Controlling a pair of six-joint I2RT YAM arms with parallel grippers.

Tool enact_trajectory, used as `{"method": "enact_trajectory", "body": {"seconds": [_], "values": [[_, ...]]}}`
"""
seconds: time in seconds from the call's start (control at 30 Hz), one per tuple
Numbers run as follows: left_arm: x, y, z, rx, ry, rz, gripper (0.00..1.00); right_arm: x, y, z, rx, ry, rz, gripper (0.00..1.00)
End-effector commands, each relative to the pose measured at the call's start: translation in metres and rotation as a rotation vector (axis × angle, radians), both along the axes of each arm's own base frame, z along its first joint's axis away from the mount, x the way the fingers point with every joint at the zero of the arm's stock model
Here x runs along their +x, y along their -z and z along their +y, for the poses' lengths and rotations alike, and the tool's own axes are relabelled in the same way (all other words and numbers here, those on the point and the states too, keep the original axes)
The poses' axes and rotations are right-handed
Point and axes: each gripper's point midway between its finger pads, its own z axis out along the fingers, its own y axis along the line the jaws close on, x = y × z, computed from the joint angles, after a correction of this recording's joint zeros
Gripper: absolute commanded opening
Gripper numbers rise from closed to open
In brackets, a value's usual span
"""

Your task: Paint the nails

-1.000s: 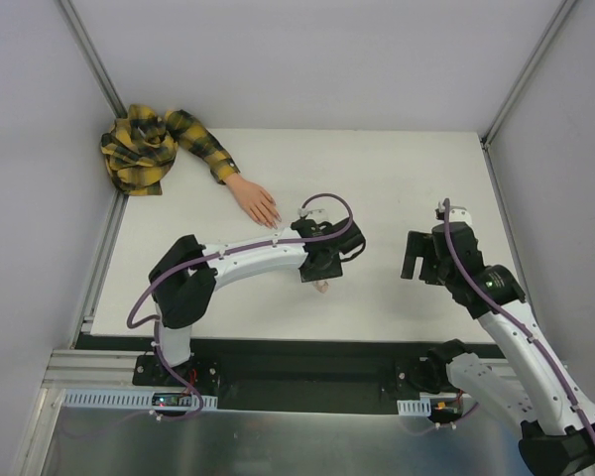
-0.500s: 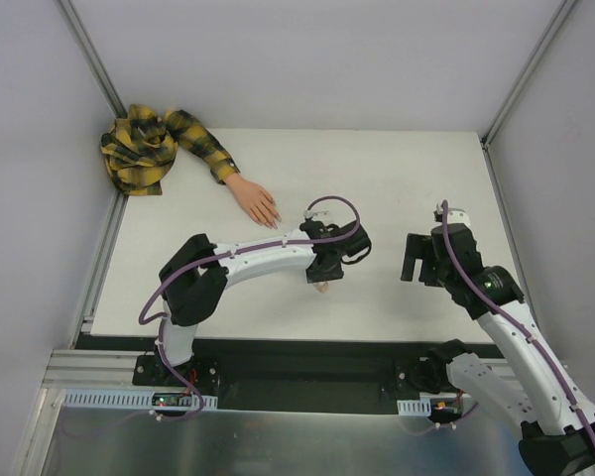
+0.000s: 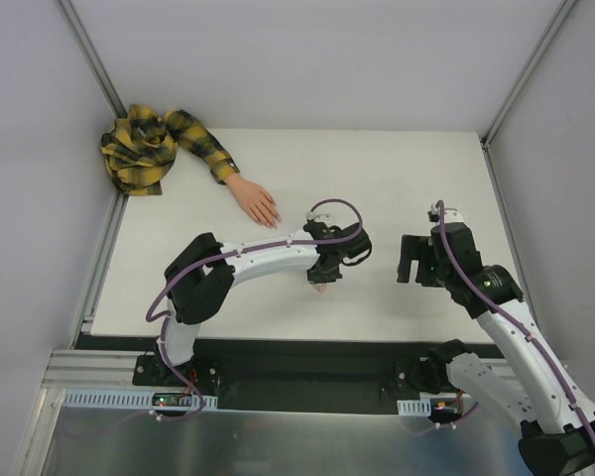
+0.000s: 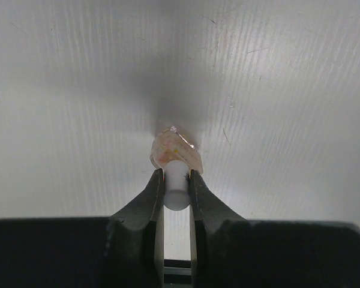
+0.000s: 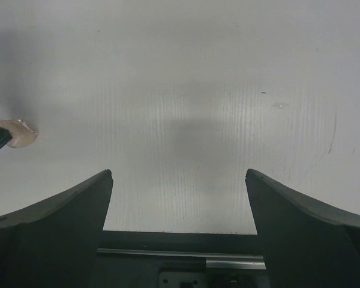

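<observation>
A small peach mannequin hand (image 3: pixel 255 201) with a yellow-and-black plaid sleeve (image 3: pixel 159 144) lies at the far left of the table; its tiny nails (image 3: pixel 276 220) point toward the middle. My left gripper (image 3: pixel 322 279) (image 4: pixel 176 174) is shut on the white cap (image 4: pixel 176 191) of a small pinkish nail-polish bottle (image 4: pixel 176 151), which stands on the table (image 3: pixel 320 288), about a hand's length from the mannequin's fingertips. My right gripper (image 3: pixel 409 260) (image 5: pixel 179 174) is open and empty, to the right of the bottle, which shows at the left edge of the right wrist view (image 5: pixel 18 133).
The white table (image 3: pixel 397 178) is walled by grey panels at the back and sides. The bunched sleeve fills the far-left corner. The left arm's purple cable (image 3: pixel 332 208) loops above its wrist.
The left arm's elbow and wrist have shifted a little to the right while the bottle stays in place. The right gripper has edged slightly left.
</observation>
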Motion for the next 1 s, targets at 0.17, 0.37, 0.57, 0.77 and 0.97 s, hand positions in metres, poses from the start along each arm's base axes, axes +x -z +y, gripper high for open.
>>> {"method": "enact_trajectory", "body": {"seconds": [0.17, 0.37, 0.57, 0.77, 0.97], "values": [[-0.022, -0.058, 0.000, -0.026, 0.547, -0.009, 0.00, -0.004, -0.034, 0.084, 0.284, -0.468, -0.101, 0.96], [-0.082, -0.106, 0.030, -0.200, 1.054, 0.005, 0.00, -0.026, -0.060, 0.127, 0.453, -0.754, -0.148, 0.98], [-0.119, -0.152, 0.042, -0.381, 1.365, -0.111, 0.00, -0.072, -0.088, 0.158, 0.592, -1.042, -0.213, 0.99], [-0.150, -0.200, 0.041, -0.568, 1.584, -0.255, 0.00, -0.121, -0.121, 0.184, 0.733, -1.304, -0.223, 0.99], [-0.161, -0.246, 0.042, -0.656, 1.655, -0.412, 0.00, -0.139, -0.136, 0.198, 0.758, -1.408, -0.250, 0.99]]}}
